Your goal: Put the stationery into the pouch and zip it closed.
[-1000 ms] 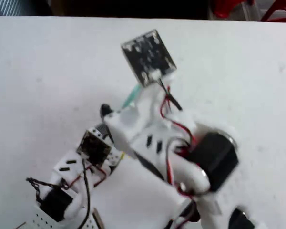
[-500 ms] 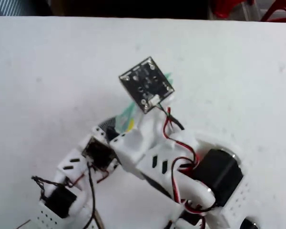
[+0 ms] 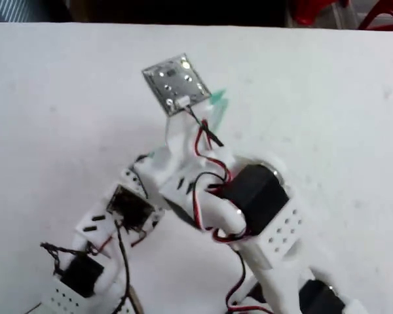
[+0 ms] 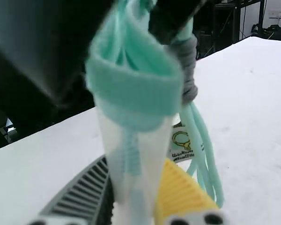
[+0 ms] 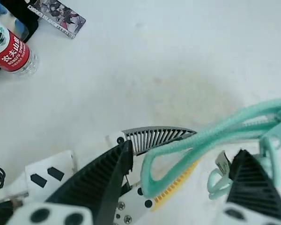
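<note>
Right arm's wrist has swung toward the table's (image 3: 65,85) far edge. The left gripper (image 4: 131,190) clamps the pouch (image 4: 131,89) between its grey and yellow fingers, held up near the table's middle, seemingly to steady it. The right gripper (image 5: 182,152) gapes wide, black jaws astride the mint cord (image 5: 201,136), probably lining up a pull on the zip.

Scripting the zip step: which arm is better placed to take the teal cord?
Right, likely. The right gripper is open with the teal cord between its jaws; the left gripper is shut on the pouch.
</note>
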